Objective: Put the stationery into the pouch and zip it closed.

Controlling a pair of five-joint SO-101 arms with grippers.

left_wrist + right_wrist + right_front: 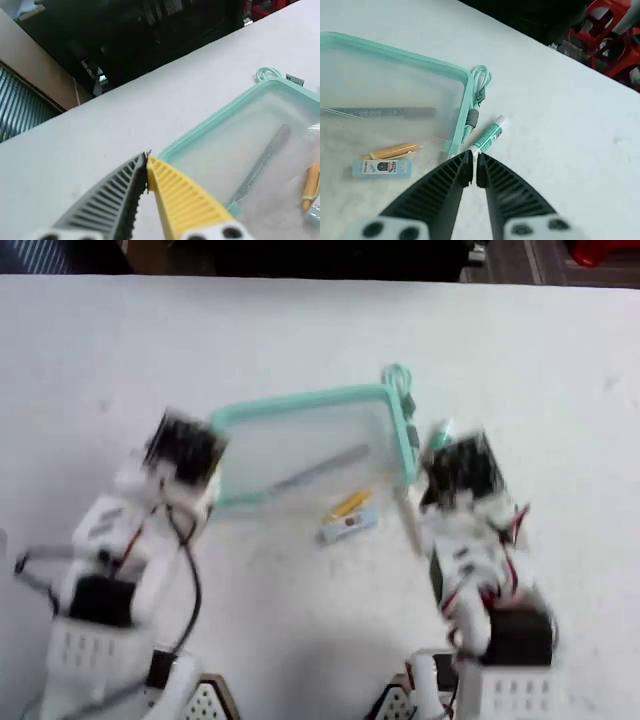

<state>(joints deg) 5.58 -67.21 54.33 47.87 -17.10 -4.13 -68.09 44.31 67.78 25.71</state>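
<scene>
Here, in the high view, we see the teal-edged pouch [300,440] lying flat on the white table [300,320] between the two arms. The left gripper [203,455] is at its left edge and the right gripper [445,460] just beside its right edge. A yellow pen [348,504] and a small blue eraser [348,525] lie at the pouch's near edge; we cannot tell whether they are inside.

In the left wrist view, the grey and yellow fingers [175,195] are pressed together, tips at the pouch's corner. A grey strip [260,160] shows through the clear face.

In the right wrist view, the black fingers [440,190] are all but closed, a thin gap between them. Their tips are at the end of a white-and-green pen [487,136] that lies outside the pouch, along its zipper side.
</scene>
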